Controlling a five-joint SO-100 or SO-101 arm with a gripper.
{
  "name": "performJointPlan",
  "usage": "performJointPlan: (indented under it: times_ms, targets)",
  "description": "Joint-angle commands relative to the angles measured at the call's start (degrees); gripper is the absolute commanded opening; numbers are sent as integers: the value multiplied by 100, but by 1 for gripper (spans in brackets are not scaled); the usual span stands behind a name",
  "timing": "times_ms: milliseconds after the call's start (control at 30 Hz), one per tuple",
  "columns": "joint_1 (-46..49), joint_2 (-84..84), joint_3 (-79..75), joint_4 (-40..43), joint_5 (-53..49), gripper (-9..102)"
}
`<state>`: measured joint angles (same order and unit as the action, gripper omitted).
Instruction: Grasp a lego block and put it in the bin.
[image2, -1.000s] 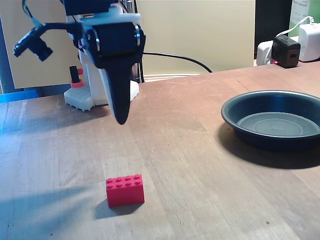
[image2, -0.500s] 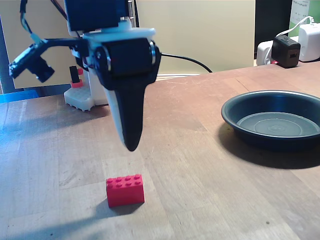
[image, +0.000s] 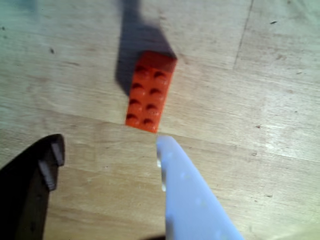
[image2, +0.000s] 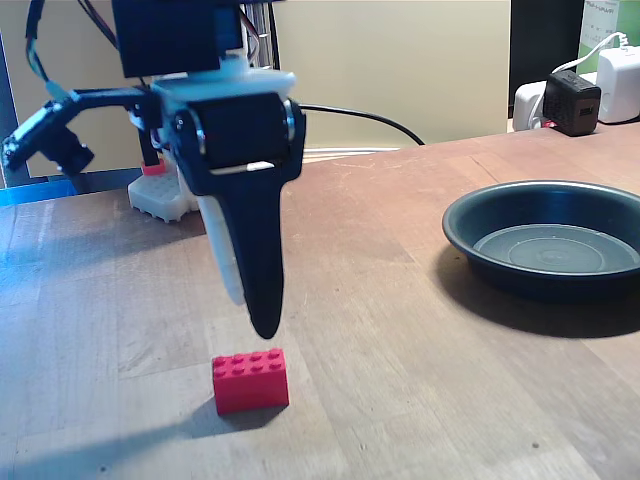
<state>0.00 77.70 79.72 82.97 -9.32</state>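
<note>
A small red lego block (image2: 250, 380) lies studs-up on the wooden table near the front of the fixed view. My gripper (image2: 250, 312) hangs point-down just above and slightly behind it, without touching. From the wrist view, the lego block (image: 150, 92) sits ahead of my gripper (image: 110, 150), closer to the pale fingertip (image: 167, 150) than to the black one (image: 50, 155). The jaws stand apart with nothing between them. The bin (image2: 520, 280), a shallow dark round pan, rests at the right of the fixed view, with nothing inside it.
The arm's white base (image2: 165, 195) stands at the back left. A black cable (image2: 370, 115) runs along the rear table edge. Chargers and plugs (image2: 575, 100) sit at the back right. Bare wood (image2: 380, 300) separates block and pan.
The gripper has come down and forward toward the camera, its tip now just over the red block. The block and the pan have not moved.
</note>
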Motion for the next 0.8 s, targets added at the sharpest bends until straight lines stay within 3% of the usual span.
performJointPlan:
  times_ms: [0,767]
  targets:
    - [9,35,229,-53,-35,18]
    - [-167,-211,114,-325,9,18]
